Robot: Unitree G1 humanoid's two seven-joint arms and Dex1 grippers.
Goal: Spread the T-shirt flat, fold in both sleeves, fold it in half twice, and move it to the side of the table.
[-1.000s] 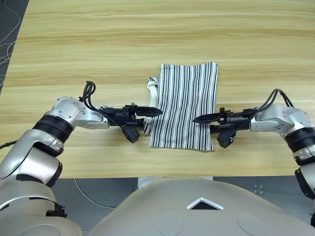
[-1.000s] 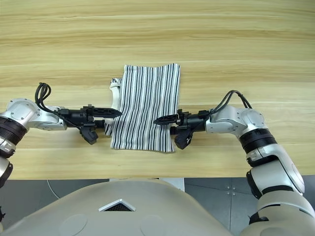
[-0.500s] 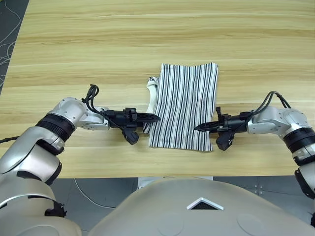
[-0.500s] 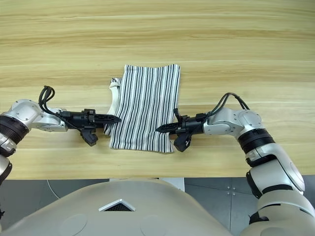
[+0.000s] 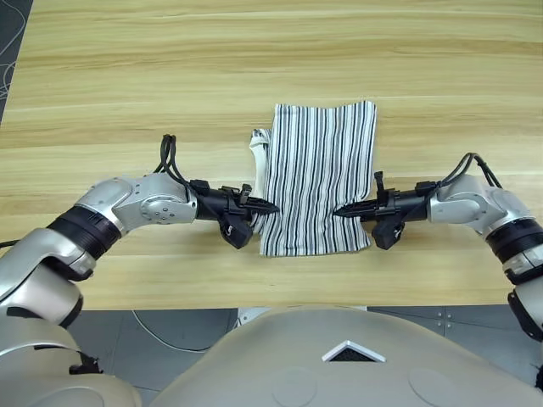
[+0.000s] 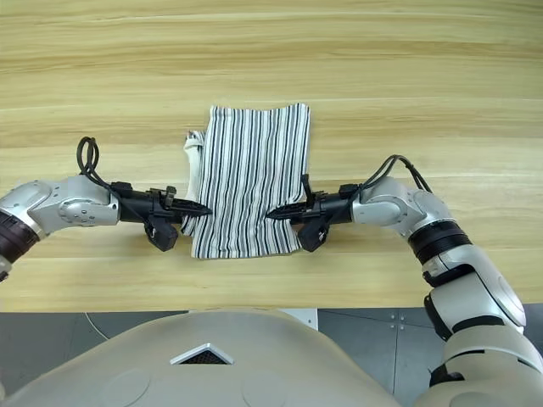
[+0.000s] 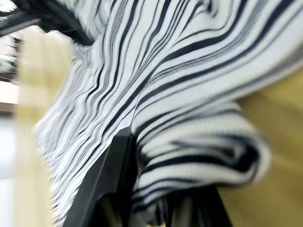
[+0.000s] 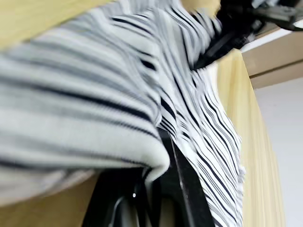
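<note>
- Surface: a table [image 5: 127,85] of pale wood-grain laminate, smooth and flat; a dark floor [image 5: 10,76] shows past its left edge.
- Eye views: the T-shirt [image 5: 318,161], a soft knit with narrow black and white stripes, lies folded into an upright rectangle at the table's middle, its lower hem near the front edge. The top edge runs nearly straight; the right edge is pinched inward at the right gripper. A white ribbed band [image 5: 257,151] sticks out at the left edge.
- Eye views: the left gripper [image 5: 265,206] meets the shirt's lower left edge and the right gripper [image 5: 341,212] lies over its lower right part. Both lie low and level, pointing toward each other. Bare tabletop lies open behind and to both sides; the strip between hem and front edge is narrow.
- Left wrist view: a rolled fold of striped cloth is bunched against a black finger [image 7: 111,177]; the fingers are clamped on the T-shirt. The other gripper shows dark at the far side of the cloth.
- Right wrist view: a thick hem fold drapes over a black finger [image 8: 184,189]; these fingers are likewise closed on the T-shirt.
</note>
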